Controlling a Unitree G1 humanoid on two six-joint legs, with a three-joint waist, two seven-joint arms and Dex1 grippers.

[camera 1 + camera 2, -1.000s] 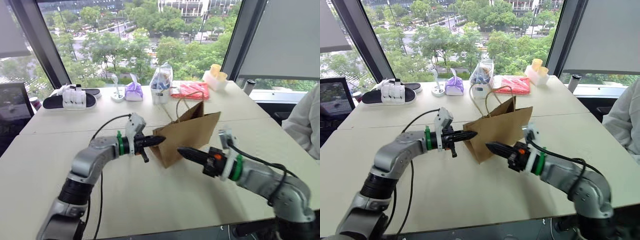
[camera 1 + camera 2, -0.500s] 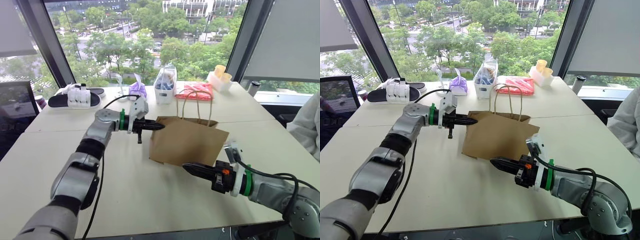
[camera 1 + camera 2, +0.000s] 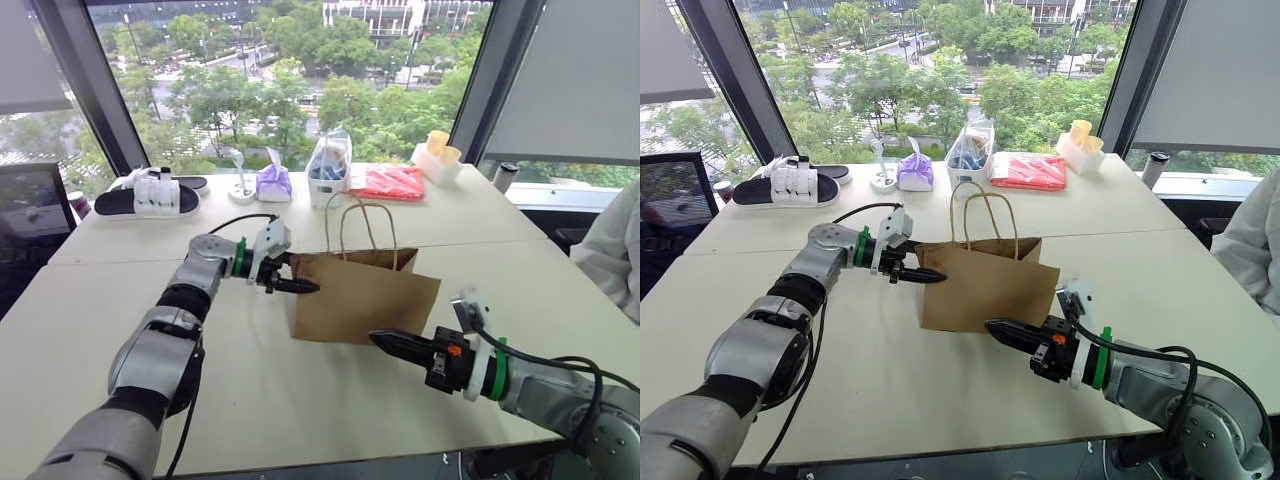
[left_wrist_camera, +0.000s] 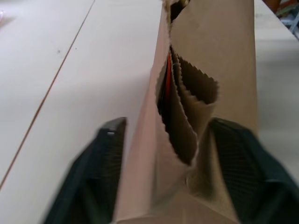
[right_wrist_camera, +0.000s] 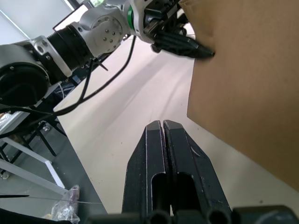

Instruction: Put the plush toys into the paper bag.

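The brown paper bag [image 3: 368, 298] stands upright on the table with both handles [image 3: 362, 222] up. My left gripper [image 3: 300, 286] is at the bag's left side edge. In the left wrist view its fingers [image 4: 111, 140] are spread open on either side of the folded edge of the bag [image 4: 219, 42]. A thin orange streak [image 4: 167, 77] shows inside the bag's mouth, and I cannot tell what it is. The plush toys are hidden. My right gripper [image 3: 376, 337] is shut with nothing in it, pointing at the bag's lower front from just in front of it.
Along the window side sit a purple bundle [image 3: 270, 183], a clear plastic bag with blue contents [image 3: 328, 162], a red packet [image 3: 392, 183], a white tub with yellow cups [image 3: 434, 152] and a black-and-white tray [image 3: 148, 196]. A person's white sleeve [image 3: 616, 250] is at the right.
The bag has gone from tilted to standing upright with its handles up. My left gripper, shut at the bag's edge before, now stands open. The right gripper has moved a little.
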